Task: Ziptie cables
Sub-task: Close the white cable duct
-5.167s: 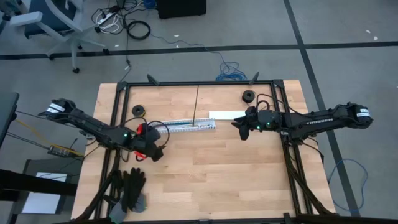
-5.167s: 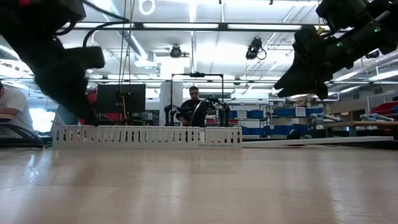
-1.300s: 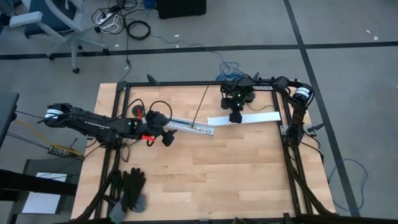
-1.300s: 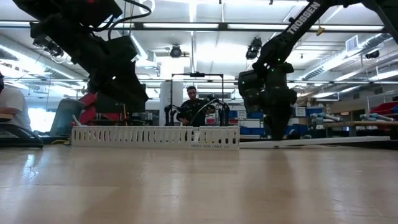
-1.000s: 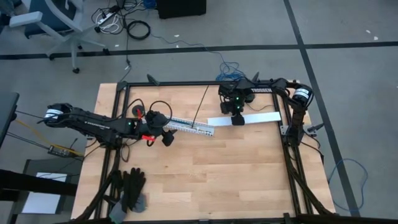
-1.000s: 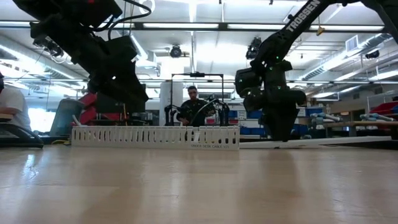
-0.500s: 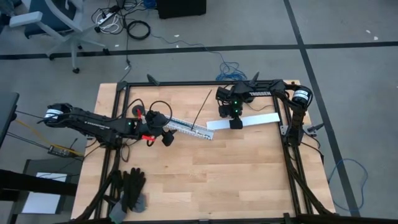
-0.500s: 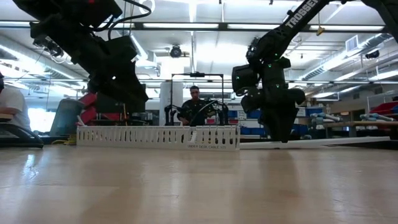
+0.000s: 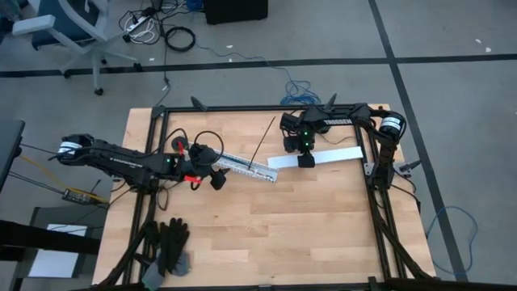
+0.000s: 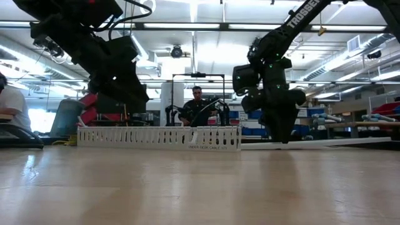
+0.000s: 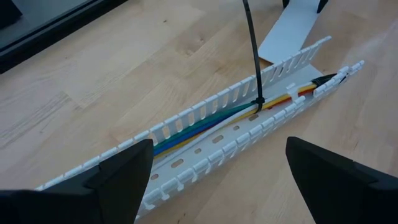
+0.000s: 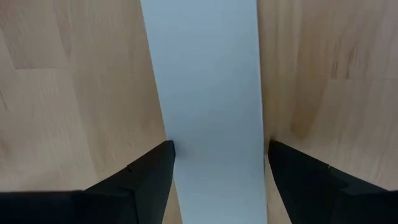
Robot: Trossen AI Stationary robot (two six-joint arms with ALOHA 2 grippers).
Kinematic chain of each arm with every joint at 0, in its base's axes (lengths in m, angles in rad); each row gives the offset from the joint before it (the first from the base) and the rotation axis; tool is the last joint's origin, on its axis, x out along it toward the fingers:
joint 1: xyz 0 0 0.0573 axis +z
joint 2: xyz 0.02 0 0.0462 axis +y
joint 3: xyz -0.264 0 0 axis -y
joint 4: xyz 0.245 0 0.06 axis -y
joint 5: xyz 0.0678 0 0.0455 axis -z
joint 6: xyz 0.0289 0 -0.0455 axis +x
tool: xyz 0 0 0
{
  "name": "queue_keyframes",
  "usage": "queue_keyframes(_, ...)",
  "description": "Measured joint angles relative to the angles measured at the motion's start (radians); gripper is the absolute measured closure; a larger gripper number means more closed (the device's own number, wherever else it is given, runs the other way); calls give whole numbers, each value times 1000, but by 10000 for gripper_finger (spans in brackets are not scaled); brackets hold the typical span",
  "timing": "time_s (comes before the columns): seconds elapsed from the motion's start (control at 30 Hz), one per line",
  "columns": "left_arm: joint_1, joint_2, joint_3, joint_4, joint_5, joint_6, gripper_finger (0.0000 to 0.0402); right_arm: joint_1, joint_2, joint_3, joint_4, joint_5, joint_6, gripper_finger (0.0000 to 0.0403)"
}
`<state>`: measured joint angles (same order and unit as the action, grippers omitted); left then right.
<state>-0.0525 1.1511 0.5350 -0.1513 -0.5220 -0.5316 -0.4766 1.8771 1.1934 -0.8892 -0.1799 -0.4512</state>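
On the wooden surface [image 9: 266,218], our right fingers [image 12: 155,174] are open astride the white lid [image 9: 317,157] near the channel [image 11: 211,134]; cables [image 11: 205,121] already ziptied, left fingers [image 11: 118,174] released at nine o'clock.

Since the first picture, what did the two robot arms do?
The right gripper swung in from the table's right side and came down with its jaws straddling the flat white strip, which has turned a little. The left gripper moved up to the near end of the slotted channel, jaws open. The cables stay in the channel, under the black ziptie.
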Motion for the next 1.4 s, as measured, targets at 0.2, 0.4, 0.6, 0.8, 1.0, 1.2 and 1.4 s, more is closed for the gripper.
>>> queue_keyframes(0.2,0,0,0,0,0,0,58,1,0,0,15,11,13,135)
queue_keyframes(0.4,0,0,0,0,0,3,58,4,-1,0,9,46,12,91)
queue_keyframes(0.6,0,0,0,0,-1,4,58,23,-1,0,5,62,4,60)
queue_keyframes(0.8,0,0,0,0,-2,4,58,43,-1,0,18,84,-1,57)
queue_keyframes(1.0,0,0,0,0,-2,4,58,59,1,-9,53,130,-1,58)
queue_keyframes(1.2,0,0,0,-1,-2,4,58,70,-3,-45,94,141,30,60)
queue_keyframes(1.4,0,0,-1,-1,-2,4,58,70,-2,-53,99,154,40,112)
